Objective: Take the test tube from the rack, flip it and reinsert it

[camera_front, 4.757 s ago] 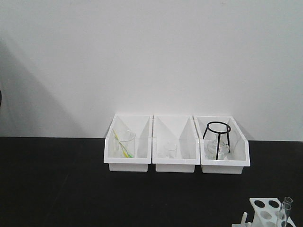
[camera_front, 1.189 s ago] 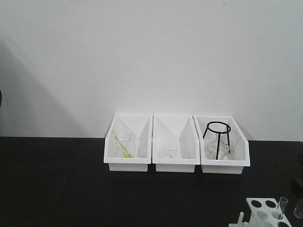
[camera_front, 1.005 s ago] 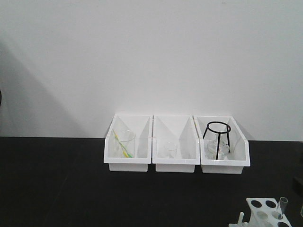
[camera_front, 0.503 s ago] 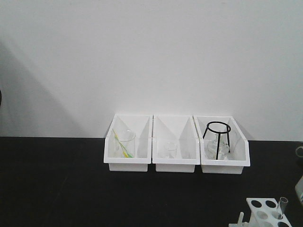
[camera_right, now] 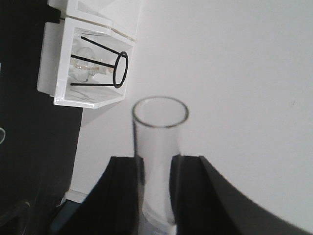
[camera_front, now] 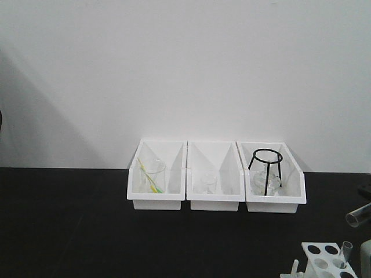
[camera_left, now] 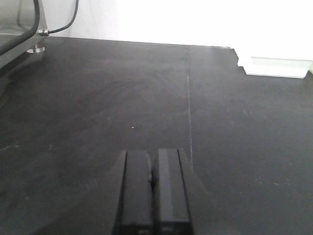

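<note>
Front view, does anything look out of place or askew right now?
Yes: one test tube hangs tilted in the air at the right edge, above the rack, clamped in the right end effector. A second tube stands in the rack. Nothing looks spilled or broken.

Clear test tube [camera_right: 157, 156] between fingers [camera_right: 123, 196], white bin [camera_right: 50, 68]
</note>
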Tool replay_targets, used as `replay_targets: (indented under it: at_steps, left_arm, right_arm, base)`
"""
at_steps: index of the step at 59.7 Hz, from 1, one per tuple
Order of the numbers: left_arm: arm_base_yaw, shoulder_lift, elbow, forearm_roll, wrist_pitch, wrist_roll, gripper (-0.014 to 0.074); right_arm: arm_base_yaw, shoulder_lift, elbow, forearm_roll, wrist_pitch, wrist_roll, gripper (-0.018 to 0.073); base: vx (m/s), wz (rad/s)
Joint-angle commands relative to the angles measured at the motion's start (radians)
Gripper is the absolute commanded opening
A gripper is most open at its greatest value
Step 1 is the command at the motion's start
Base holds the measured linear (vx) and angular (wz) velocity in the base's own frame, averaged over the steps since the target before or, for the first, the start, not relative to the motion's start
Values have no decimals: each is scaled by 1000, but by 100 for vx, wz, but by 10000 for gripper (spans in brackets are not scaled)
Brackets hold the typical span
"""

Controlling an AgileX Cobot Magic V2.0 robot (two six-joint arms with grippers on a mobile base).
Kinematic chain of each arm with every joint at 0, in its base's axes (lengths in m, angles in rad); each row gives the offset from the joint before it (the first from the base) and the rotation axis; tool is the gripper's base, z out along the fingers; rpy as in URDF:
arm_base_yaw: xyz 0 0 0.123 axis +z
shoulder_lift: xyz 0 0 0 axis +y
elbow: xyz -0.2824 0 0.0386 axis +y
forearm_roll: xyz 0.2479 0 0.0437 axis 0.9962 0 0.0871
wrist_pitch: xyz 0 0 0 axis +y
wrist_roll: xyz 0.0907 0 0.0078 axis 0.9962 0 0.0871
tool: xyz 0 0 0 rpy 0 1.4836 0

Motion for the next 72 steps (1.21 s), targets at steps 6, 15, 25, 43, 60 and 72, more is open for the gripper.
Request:
replay_targets:
  at_steps: [6, 15, 25, 43, 60, 72]
  left_arm:
    - [-7, -13, 0, -3, -88, 0, -6]
    - [-7, -13, 0, -3, -88, 0, -6]
    - [-7, -13, 0, -3, -88, 0, -6]
    - [-7, -13, 0, -3, -88, 0, -6]
    - [-7, -13, 0, -3, -88, 0, -6]
    - [-7, -13, 0, -3, -88, 0, -6]
  right_arm:
    - [0, -14, -40, -52, 39, 64, 134]
    - [0, -14, -40, 39, 41, 319, 134]
    - [0, -14, -40, 185, 65, 704, 134]
    - [0, -14, -40, 267, 38, 1309, 134]
    - [0, 10, -40, 258, 20, 1499, 134]
    - [0, 82, -20, 257, -11, 1498, 134]
  base:
    - [0, 0]
    - [0, 0]
    - [0, 0]
    - [0, 0]
    - [0, 0]
    - [0, 0]
